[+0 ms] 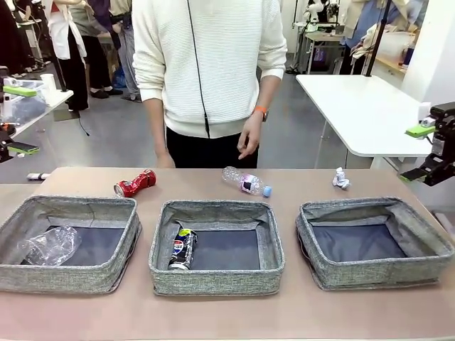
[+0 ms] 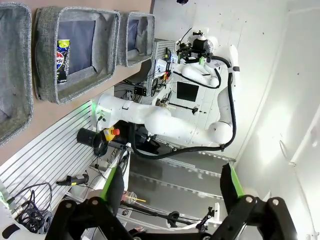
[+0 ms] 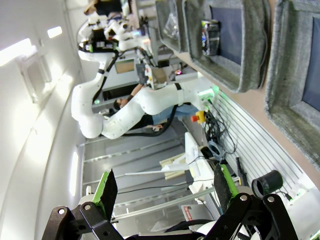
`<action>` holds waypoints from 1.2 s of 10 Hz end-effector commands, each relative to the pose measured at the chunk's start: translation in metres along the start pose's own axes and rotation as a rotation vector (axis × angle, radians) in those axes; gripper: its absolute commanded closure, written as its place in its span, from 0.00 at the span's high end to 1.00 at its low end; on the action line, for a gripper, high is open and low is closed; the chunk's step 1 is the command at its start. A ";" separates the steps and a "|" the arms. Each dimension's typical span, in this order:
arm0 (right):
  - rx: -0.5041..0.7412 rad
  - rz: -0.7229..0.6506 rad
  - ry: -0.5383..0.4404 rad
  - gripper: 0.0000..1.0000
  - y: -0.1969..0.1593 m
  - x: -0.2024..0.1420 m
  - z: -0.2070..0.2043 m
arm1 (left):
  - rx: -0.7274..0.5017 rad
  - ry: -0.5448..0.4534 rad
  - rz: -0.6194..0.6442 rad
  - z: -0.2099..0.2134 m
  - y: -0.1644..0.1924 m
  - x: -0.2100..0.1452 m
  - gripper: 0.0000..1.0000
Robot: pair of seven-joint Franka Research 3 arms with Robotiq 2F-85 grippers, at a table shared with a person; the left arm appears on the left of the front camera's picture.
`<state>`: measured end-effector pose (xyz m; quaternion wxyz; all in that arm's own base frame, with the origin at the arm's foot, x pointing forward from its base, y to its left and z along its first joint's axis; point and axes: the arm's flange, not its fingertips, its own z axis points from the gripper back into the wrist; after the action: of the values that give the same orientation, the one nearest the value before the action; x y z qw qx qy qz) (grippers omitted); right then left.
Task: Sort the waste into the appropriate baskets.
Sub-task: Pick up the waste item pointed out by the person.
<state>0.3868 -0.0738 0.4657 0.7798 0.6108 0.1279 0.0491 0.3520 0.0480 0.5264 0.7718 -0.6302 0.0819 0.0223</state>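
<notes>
my left gripper is standing wide open and gripping nothing, its two green-padded fingers spread with only air between them. from its wrist view, the three rectangular grey woven-fabric baskets are sitting well away, up past its left finger.

the left basket is holding a clear plastic bag, lying crumpled against its left wall. a crushed red can is lying on its side on the brown table, just behind that basket's far right corner, well apart from both my grippers.

the middle basket is holding a dark blue-black logo can, lying along its left wall. behind it, a clear bottle with blue cap is lying on its side. a person's hand is hanging above the bottle.

a crumpled white paper wad is sitting on the table behind the right basket, to the left of my right gripper and lower than it.

that right gripper is hovering past the right basket's far right corner, off the table's edge. it is gaping fully open too, carrying nothing.
</notes>
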 end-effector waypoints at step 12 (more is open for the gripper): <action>-0.634 0.421 0.075 1.00 0.107 0.098 -0.149 | -0.018 0.004 -0.019 0.003 -0.002 0.000 1.00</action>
<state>0.4262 0.0895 0.5258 0.8614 0.4511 0.0596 0.2257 0.3528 0.0482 0.5260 0.7717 -0.6302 0.0824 0.0226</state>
